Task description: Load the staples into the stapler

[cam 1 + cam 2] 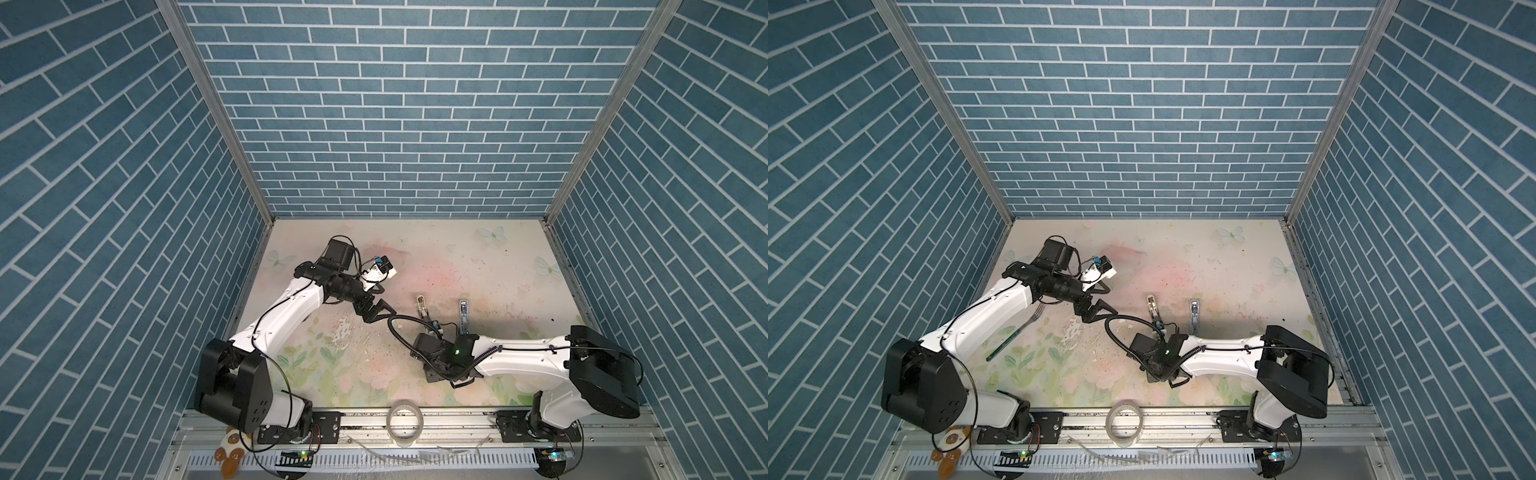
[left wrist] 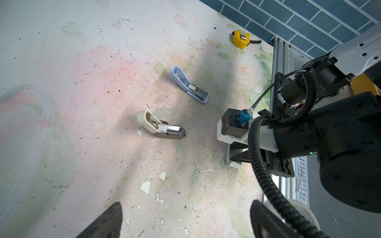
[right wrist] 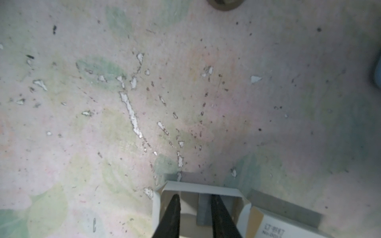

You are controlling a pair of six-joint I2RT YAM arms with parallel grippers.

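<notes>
The staples are a white inner tray holding a grey strip, with the printed outer sleeve beside it. My right gripper reaches down into the tray, its jaws a little apart, the strip lying between them against one finger. In both top views that wrist hides the box. Two staplers lie flipped open farther back: a beige one and a blue one. My left gripper hovers wide open and empty, left of the beige stapler.
A yellow tape measure lies near the table's right edge. A roll of clear tape stands on the front rail. A green-handled fork lies under the left arm. The mat is scuffed, with its surface peeled in places.
</notes>
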